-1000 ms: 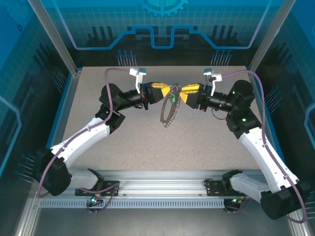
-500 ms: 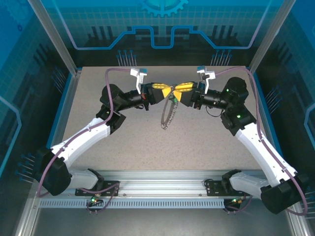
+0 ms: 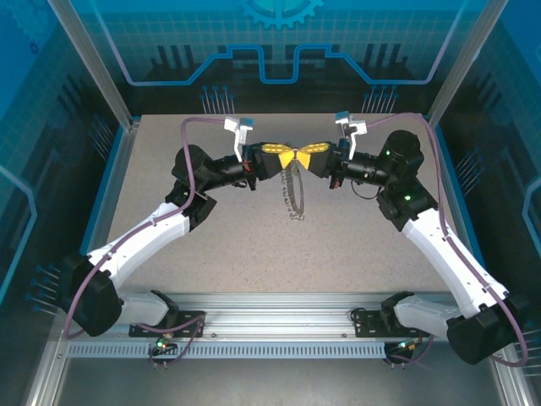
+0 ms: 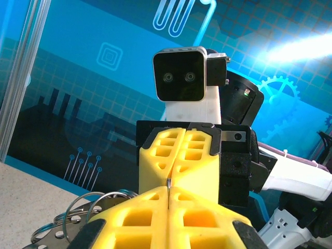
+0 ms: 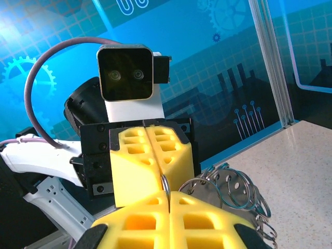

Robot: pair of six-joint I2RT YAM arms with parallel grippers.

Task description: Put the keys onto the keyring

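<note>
While both hands meet tip to tip well above the tabletop (image 3: 254, 254), any pull apart could wrench the keyring (image 3: 293, 193) out of one grasp and leave it swinging or dropped. The left hand (image 3: 288, 156) and right hand (image 3: 299, 159) are each clenched on a thin loop of its wire, a scant hold. It hangs between and below them: silvery split rings, a perforated metal piece, a dangling chain. Whether the green key is among them I cannot tell.
</note>
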